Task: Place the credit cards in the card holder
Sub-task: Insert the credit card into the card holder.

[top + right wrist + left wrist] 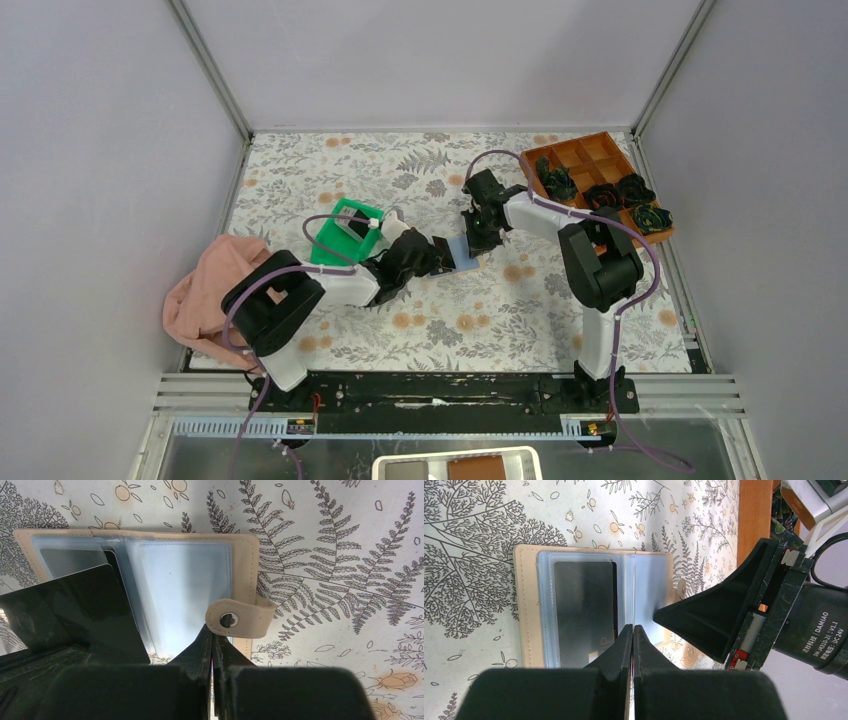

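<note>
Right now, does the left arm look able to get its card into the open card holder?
Likely yes: the left gripper holds the card right over the open card holder, one sleeve apparently empty. The right gripper sits by its tab, beside the path.

A fern-and-flower printed table cover (450, 330) lies across the table, with a crumpled pink cloth (205, 295) bunched at its left edge. A green plastic tray (328, 245) sits left of centre, well apart from the cloth, with a small white piece (372, 222) at its right rim. In the far right corner an orange-brown compartment box (585, 152) sits at an angle, dark rosette-like lumps (630, 190) filling its nearer compartments and its farther ones bare.
</note>
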